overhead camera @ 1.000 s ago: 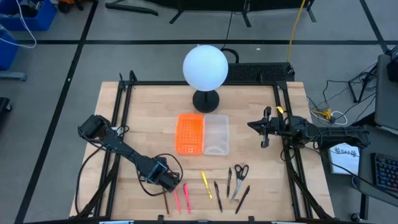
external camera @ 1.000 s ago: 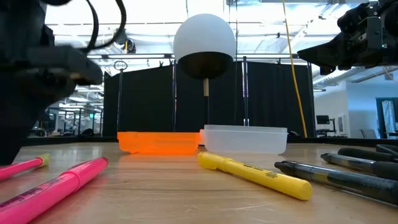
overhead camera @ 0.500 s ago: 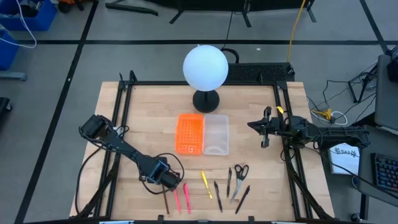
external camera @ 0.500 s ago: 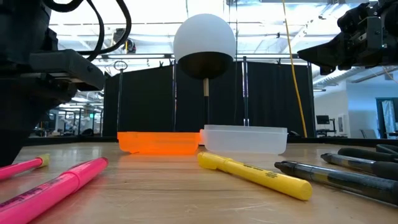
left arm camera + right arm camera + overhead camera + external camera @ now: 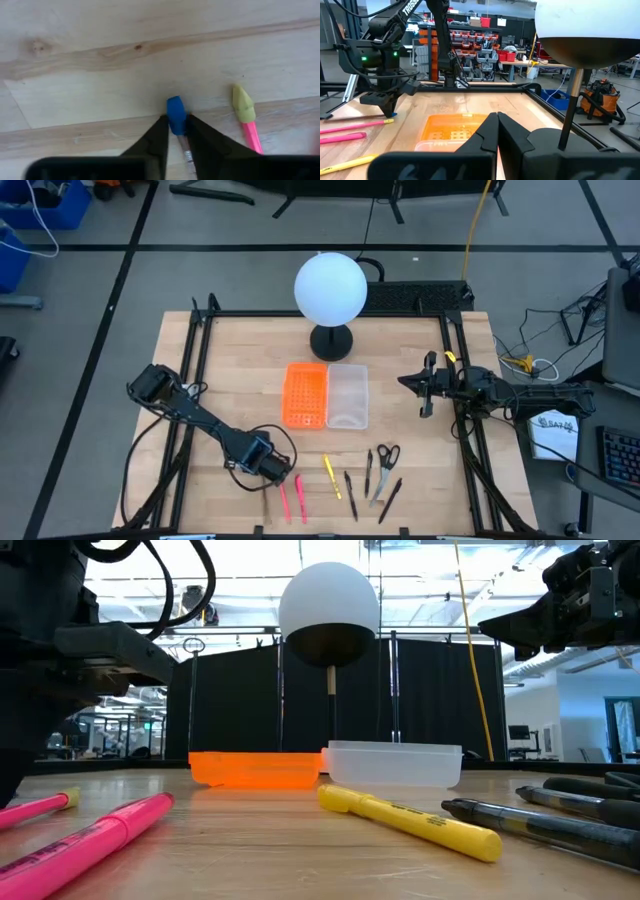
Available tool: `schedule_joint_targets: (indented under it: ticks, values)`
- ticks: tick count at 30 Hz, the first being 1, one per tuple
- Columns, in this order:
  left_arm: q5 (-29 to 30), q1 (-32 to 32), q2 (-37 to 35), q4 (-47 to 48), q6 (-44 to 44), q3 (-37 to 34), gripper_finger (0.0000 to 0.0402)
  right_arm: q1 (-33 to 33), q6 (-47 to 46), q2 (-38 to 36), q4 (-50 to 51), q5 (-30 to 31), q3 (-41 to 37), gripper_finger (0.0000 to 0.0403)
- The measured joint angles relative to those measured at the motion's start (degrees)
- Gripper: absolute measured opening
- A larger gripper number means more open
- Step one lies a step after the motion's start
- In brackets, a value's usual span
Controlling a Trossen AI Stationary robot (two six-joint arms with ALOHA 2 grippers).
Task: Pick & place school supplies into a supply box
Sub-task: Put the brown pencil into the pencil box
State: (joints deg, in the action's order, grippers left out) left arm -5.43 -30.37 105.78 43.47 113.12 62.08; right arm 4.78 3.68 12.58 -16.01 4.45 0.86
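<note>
My left gripper (image 5: pixel 268 478) is at the near left of the table, shut on a brown pencil with a blue eraser cap (image 5: pixel 174 107). In the right wrist view the pencil (image 5: pixel 355 119) lies level toward the table's near edge. Beside it lie two pink pens (image 5: pixel 283 500) (image 5: pixel 301 495), a yellow pen (image 5: pixel 332 477), black pens (image 5: pixel 350 483) and scissors (image 5: pixel 385 460). The clear supply box (image 5: pixel 347 395) stands at the table's middle. My right gripper (image 5: pixel 427 388) hangs shut in the air to the right of the box. My left gripper pinches the pencil between its two fingers (image 5: pixel 159 135) at the blue eraser end (image 5: pixel 176 122). The metal ferrule (image 5: pixel 185 152) runs back between them. The fingers come from above, pointing down. The rest of the pencil looks to lie on the table.
An orange perforated tray (image 5: pixel 306 393) touches the box's left side. A lamp with a white globe (image 5: pixel 330 288) stands behind both. Black frame rails (image 5: pixel 190 380) run along the table's left and right sides. Bare wood lies between the trays and the pens.
My left gripper has shifted a little toward the table's right over the pencil's end. My right arm has kept still.
</note>
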Motion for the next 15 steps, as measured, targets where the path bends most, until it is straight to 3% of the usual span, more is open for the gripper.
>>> schedule_joint_targets:
  ticks: [3,8,15]
  values:
    - [-1.81,0.45,0.0,-0.49,-1.14,0.0,0.0021,0.0,0.0,0.0,0.0,0.0,-0.01,0.0]
    - [-4.09,1.36,-0.78,-0.16,-2.74,0.14,0.0021,0.0,0.0,0.0,0.0,0.0,-0.02,0.0]
    - [1.62,2.45,-6.38,3.89,-5.29,3.37,0.0017,0.0,-1.07,-0.02,0.02,-0.14,-0.01,0.0]
